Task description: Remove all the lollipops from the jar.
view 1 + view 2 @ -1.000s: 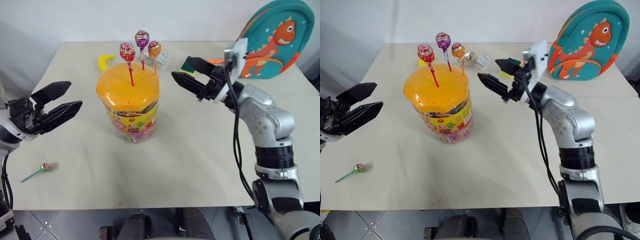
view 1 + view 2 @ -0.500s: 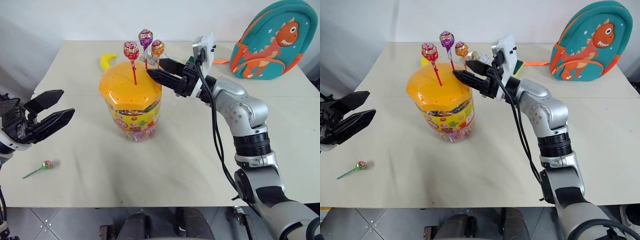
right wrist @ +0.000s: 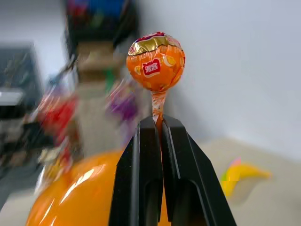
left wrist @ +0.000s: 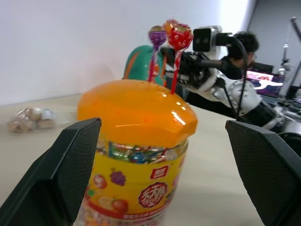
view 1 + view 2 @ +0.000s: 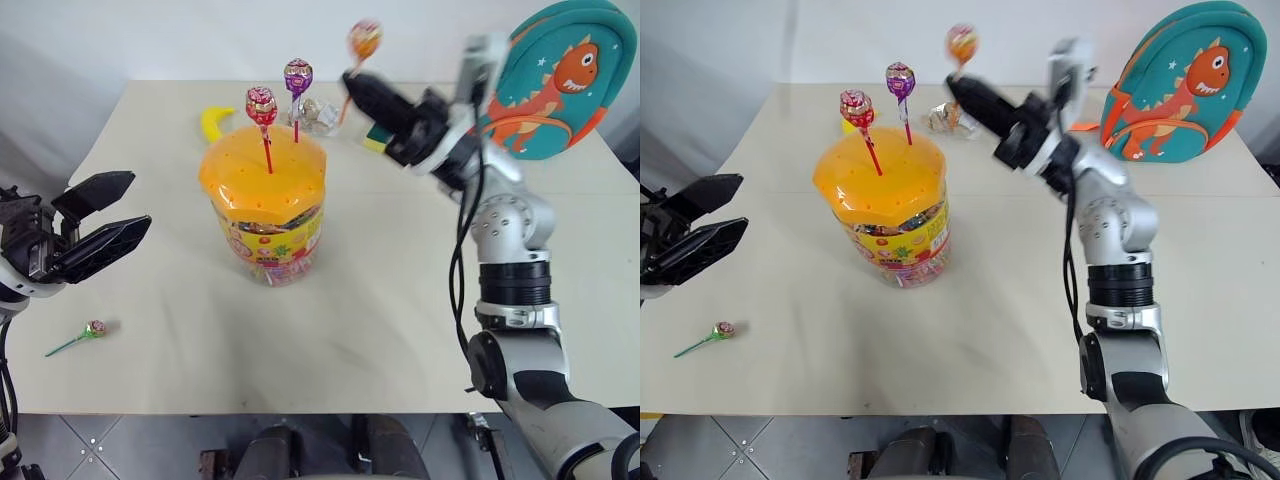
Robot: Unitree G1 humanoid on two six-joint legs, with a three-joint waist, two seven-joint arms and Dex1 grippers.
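Starting on the left, the left gripper (image 5: 105, 222) hangs above the surface (image 5: 400, 300) with its fingers spread wide apart and nothing between them, aimed toward the jar. Down on the surface near it lies a green-pink lollipop (image 5: 92, 330) on a green stick, well apart from everything else. In the middle stands the jar (image 5: 264, 205), upright, orange dotted lid on, with the red-pink lollipop (image 5: 261, 104) and the purple lollipop (image 5: 297, 75) poking up out of the lid. Behind the jar there's a yellow banana (image 5: 210, 122) and a crinkly clear packet (image 5: 318, 116). Further right, the right gripper (image 5: 350, 82) is up in the air, fingers pinched together on the stick of the orange lollipop (image 5: 364, 38), which is clear of the lid. At the far right a teal dinosaur backpack (image 5: 555, 80) stands at the back.
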